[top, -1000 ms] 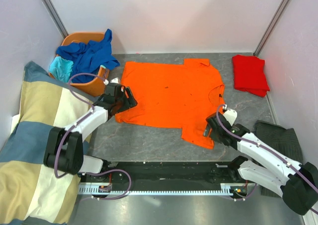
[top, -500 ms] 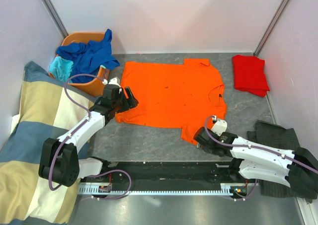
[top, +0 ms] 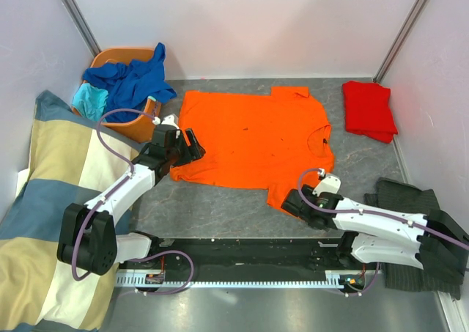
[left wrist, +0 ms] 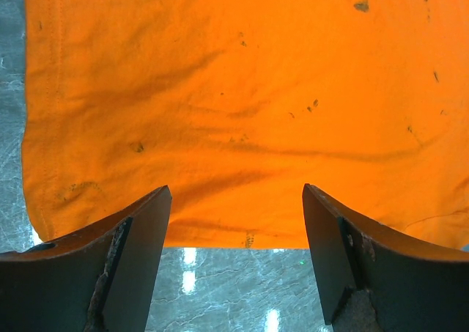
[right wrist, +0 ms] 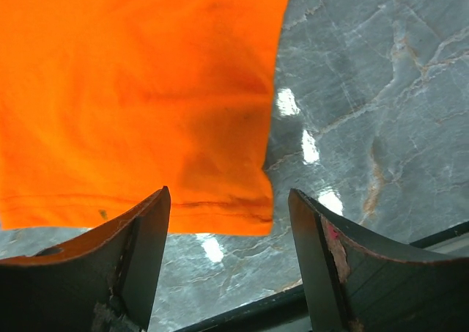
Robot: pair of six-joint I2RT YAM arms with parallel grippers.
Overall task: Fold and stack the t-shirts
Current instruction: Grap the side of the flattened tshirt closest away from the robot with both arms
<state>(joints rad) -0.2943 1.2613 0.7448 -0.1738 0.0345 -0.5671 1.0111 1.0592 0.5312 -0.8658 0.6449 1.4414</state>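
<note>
An orange t-shirt [top: 253, 145] lies spread flat on the grey table, one sleeve pointing at the near edge. A folded red t-shirt [top: 368, 110] sits at the back right. Blue t-shirts [top: 128, 79] and a turquoise one [top: 91, 99] are heaped in the basket. My left gripper [top: 189, 145] stands open at the orange shirt's left near corner. In the left wrist view the hem [left wrist: 242, 233] lies between that gripper's [left wrist: 236, 251] fingers. My right gripper [top: 289, 202] is open at the near sleeve. The sleeve's hem corner [right wrist: 242, 207] lies between this gripper's [right wrist: 229, 259] fingers, ungripped.
An orange basket [top: 110, 57] stands at the back left. A big checked blanket [top: 51, 200] covers the left side. Dark grey pinstriped cloth [top: 407, 196] lies at the right near edge. Walls close in the back and both sides; the black mounting rail [top: 242, 251] runs along the front.
My right gripper has swung from the right of the sleeve down and left to its near hem, jaws slightly narrower. My left gripper has risen a little.
</note>
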